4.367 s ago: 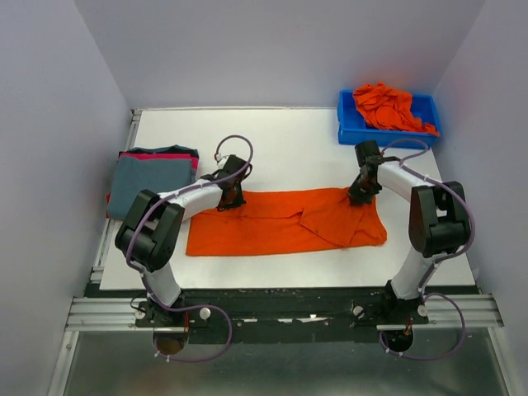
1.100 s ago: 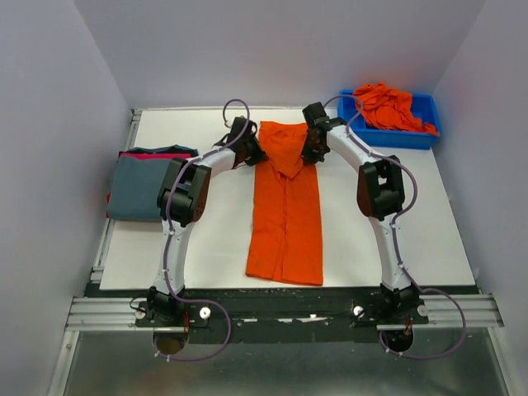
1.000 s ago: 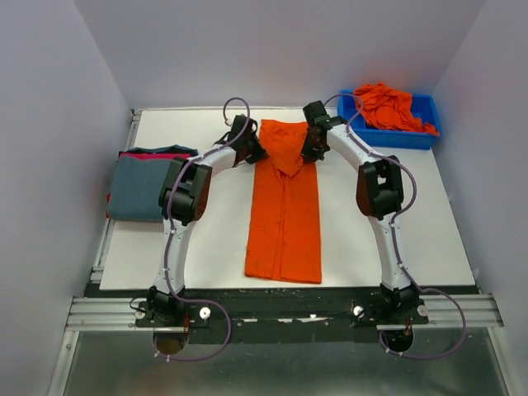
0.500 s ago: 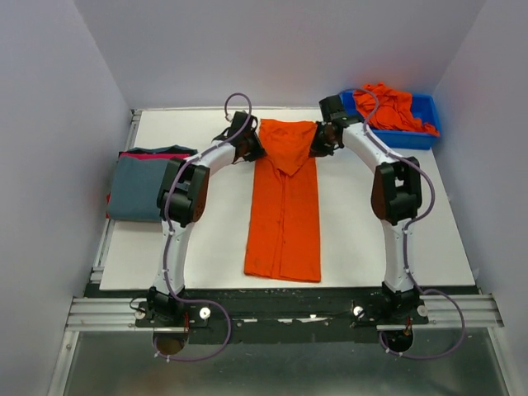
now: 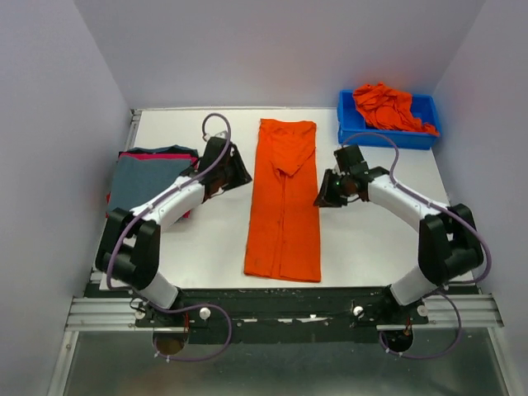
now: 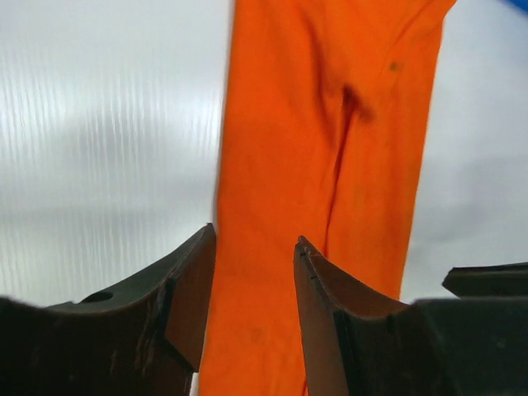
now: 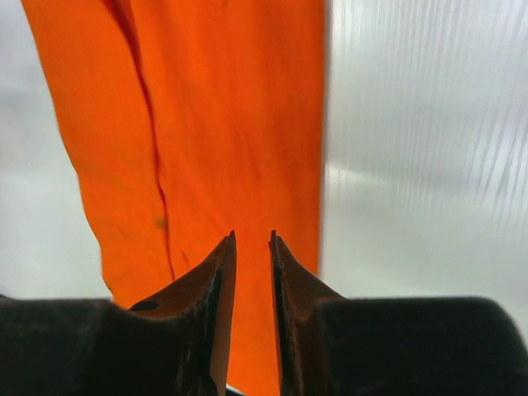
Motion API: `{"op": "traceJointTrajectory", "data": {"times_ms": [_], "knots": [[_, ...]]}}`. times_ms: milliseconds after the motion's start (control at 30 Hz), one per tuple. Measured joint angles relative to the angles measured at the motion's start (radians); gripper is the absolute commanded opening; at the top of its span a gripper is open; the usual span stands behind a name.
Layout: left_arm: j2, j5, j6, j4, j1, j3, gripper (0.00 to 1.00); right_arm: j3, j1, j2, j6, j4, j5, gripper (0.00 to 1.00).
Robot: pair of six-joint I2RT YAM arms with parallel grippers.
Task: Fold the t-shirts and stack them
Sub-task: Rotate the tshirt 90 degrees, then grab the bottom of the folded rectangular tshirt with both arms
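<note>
Inspecting the table (image 5: 206, 247), found one orange t-shirt (image 5: 283, 202) laid flat down the middle as a long narrow strip, running from the far side to the near edge. Judged this a lengthwise fold already made, set square between the two arms and within reach of both for a crosswise fold. Noted the grey-blue t-shirt (image 5: 148, 177) folded on top of the red-pink t-shirt (image 5: 153, 154) at the left edge, presumably kept there as the stack to build on. Noted more orange t-shirts (image 5: 386, 106) heaped loose in the blue bin (image 5: 351, 132) at the far right corner, not yet folded.

Located the left gripper (image 5: 239, 172) just beside the strip's left edge and the right gripper (image 5: 323, 194) just beside its right edge. Checked the left wrist view: jaws parted to a moderate gap, nothing between them, orange cloth beyond. Checked the right wrist view: jaws parted only narrowly, nothing gripped. Unable to confirm contact with the cloth from the blurred wrist views; probably none.
</note>
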Motion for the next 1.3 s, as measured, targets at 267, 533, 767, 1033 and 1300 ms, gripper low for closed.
{"op": "traceJointTrajectory", "data": {"times_ms": [267, 533, 767, 1033, 1300], "knots": [[-0.241, 0.012, -0.021, -0.078, -0.161, -0.35, 0.59, -0.326, 0.137, -0.309, 0.036, -0.002, -0.026, 0.42], [-0.406, 0.027, -0.121, -0.131, -0.289, -0.544, 0.66, -0.525, 0.257, -0.401, 0.121, -0.011, -0.047, 0.42], [-0.461, 0.042, -0.204, -0.131, -0.365, -0.644, 0.52, -0.634, 0.321, -0.459, 0.198, -0.003, -0.08, 0.37], [-0.481, 0.068, -0.257, -0.109, -0.385, -0.686, 0.51, -0.653, 0.337, -0.468, 0.233, 0.011, -0.094, 0.29], [-0.524, 0.072, -0.271, -0.141, -0.389, -0.709, 0.41, -0.654, 0.351, -0.481, 0.242, 0.003, -0.094, 0.22]]}}
